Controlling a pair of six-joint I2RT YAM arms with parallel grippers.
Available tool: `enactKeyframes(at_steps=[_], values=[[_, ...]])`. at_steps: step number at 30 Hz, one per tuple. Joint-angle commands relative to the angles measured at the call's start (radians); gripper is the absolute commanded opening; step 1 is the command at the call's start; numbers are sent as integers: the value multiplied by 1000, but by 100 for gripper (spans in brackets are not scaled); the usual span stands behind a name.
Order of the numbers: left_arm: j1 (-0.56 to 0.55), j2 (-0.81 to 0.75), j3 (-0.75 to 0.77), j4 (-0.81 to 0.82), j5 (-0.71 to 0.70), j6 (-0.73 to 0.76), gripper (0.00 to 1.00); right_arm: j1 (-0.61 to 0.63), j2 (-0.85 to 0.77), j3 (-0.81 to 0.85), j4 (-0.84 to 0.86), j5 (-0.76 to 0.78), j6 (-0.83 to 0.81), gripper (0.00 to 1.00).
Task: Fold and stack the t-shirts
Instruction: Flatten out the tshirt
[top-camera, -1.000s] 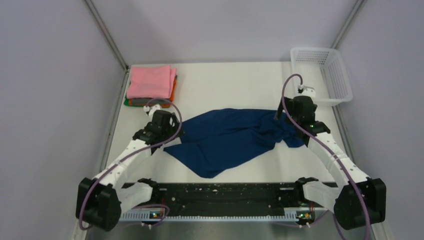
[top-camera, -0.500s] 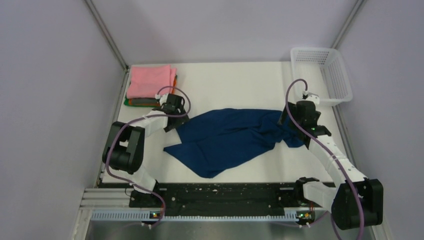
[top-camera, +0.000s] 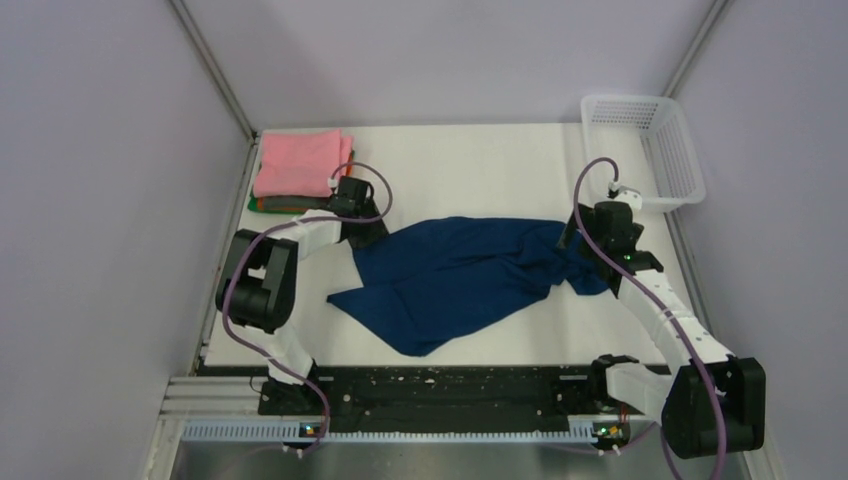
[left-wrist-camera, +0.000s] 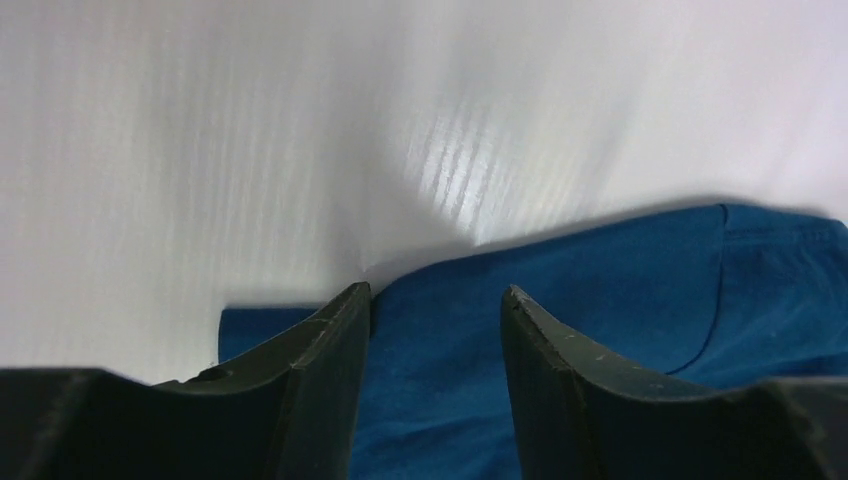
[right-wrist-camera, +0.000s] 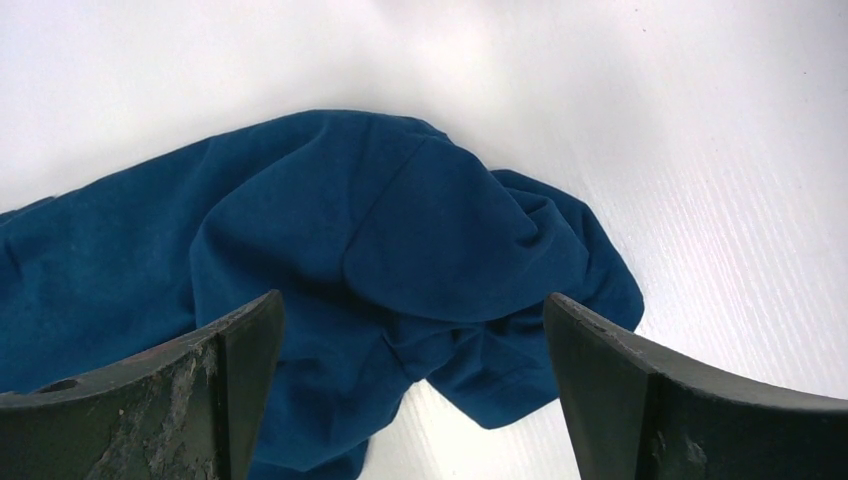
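A dark navy t-shirt (top-camera: 460, 280) lies crumpled and spread across the middle of the white table. My left gripper (top-camera: 368, 228) is open right over its far-left edge; in the left wrist view the blue cloth (left-wrist-camera: 600, 330) fills the gap between the open fingers (left-wrist-camera: 330, 340). My right gripper (top-camera: 585, 245) is open wide above the shirt's bunched right end (right-wrist-camera: 430, 250), holding nothing. A folded stack with a pink t-shirt (top-camera: 298, 163) on top of orange and green ones sits at the back left corner.
A white lattice basket (top-camera: 645, 150) stands at the back right. Grey walls close in the table (top-camera: 470, 160) on the left and right. A black rail (top-camera: 440, 385) runs along the near edge.
My left arm has swung from the near left out to the shirt's far-left edge beside the stack. My right gripper has shifted slightly to the near side and right over the shirt's right end.
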Motion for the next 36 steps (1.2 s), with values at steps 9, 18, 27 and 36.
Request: enactKeyframes(at_steps=[9, 18, 27, 36], values=[[-9, -143, 14, -241, -241, -10, 58, -11, -11, 6, 23, 4, 10, 99], [-6, -196, -66, -218, -192, -54, 61, -12, -19, 3, 17, 10, 12, 99], [-7, -65, -29, -209, -110, -71, 61, -12, -26, 0, 14, 29, 13, 99], [-17, 28, 0, -121, 27, -61, 5, -13, -18, -1, 14, 33, 18, 99]])
